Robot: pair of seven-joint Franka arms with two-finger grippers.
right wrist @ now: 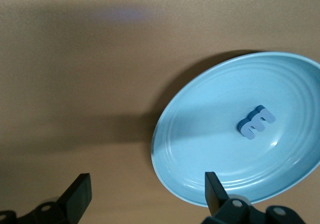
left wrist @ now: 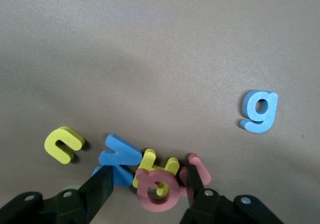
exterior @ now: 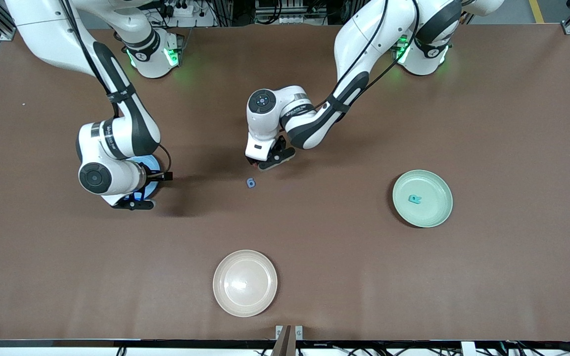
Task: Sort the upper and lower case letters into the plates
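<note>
Straddling the pink letter [left wrist: 159,194] in the pile, the left tool [left wrist: 150,194] has not yet clenched.

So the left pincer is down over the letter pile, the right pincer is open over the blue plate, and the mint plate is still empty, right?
Not quite: the mint plate already holds one teal letter, as the front view shows. The rest stands: the left pincer is down over the letter pile, and the right pincer is open over the blue plate.
</note>
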